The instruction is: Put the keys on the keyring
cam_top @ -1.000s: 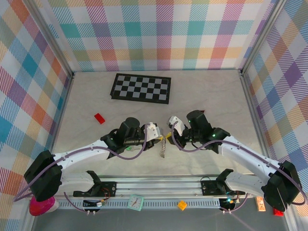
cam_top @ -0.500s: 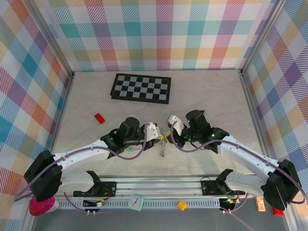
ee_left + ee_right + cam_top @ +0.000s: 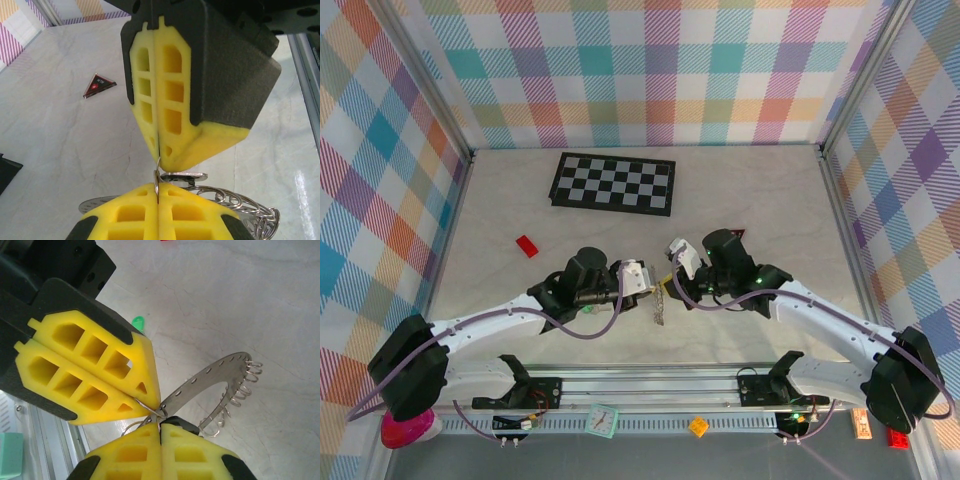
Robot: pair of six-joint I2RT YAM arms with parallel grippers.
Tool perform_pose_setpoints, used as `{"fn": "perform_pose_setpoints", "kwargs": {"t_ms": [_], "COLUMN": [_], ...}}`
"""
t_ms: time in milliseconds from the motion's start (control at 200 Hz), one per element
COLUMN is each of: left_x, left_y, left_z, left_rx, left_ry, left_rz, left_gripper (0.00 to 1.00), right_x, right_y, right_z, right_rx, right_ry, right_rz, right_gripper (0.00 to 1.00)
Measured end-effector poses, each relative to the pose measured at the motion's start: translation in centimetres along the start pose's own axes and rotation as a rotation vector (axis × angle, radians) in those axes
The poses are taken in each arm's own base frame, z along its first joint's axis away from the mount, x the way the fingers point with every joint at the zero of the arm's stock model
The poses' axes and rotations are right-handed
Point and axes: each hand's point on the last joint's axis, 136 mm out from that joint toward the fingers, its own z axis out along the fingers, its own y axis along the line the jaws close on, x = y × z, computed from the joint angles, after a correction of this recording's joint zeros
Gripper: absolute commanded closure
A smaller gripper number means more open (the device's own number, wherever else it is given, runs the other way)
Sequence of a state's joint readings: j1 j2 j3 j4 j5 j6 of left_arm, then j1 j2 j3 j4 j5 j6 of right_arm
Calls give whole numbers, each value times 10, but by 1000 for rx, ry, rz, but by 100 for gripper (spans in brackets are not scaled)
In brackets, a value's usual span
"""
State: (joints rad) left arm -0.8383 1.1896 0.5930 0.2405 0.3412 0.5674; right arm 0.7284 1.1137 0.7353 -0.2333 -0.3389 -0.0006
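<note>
The keyring, a flat grey metal ring fringed with wire loops, hangs on edge well above the table between my two grippers. My left gripper is shut on one small wire loop at the keyring's rim, with the flat band and more loops below it. My right gripper meets it tip to tip and is shut on the same spot of the rim; the keyring's band curves away from there. The bright green head of one of the keys lies on the table behind the left fingers.
A black-and-white checkerboard lies at the back of the table. A small red brick sits to the left of the arms. A red triangle lies on the pale tabletop beyond the grippers. Plaid walls close in three sides.
Both grippers have stayed almost still over the same spot. The keyring still hangs between them and has barely moved.
</note>
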Motion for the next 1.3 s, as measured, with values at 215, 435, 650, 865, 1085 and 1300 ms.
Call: {"fn": "perform_pose_setpoints", "kwargs": {"t_ms": [215,435,650,865,1085,1300], "left_x": [2,-2,2,8,9,8], "left_y": [-5,-4,2,4,4,4], "left_z": [-2,-3,-3,-2,-1,0], "left_rx": [0,-8,-45,-59,-58,-55], "left_ry": [-8,-29,-7,21,20,18], "left_rz": [34,46,8,-41,-53,-63], "left_gripper": [100,100,100,100,100,100], "right_x": [-3,2,0,-3,0,5], "right_y": [-12,-15,-8,1,8,8], "right_z": [-3,2,0,-4,0,5], "right_rx": [21,7,-30,-71,-107,-111], "right_ry": [-15,8,1,-12,2,21], "right_rz": [74,116,99,52,25,21], "right_gripper": [100,100,100,100,100,100]}}
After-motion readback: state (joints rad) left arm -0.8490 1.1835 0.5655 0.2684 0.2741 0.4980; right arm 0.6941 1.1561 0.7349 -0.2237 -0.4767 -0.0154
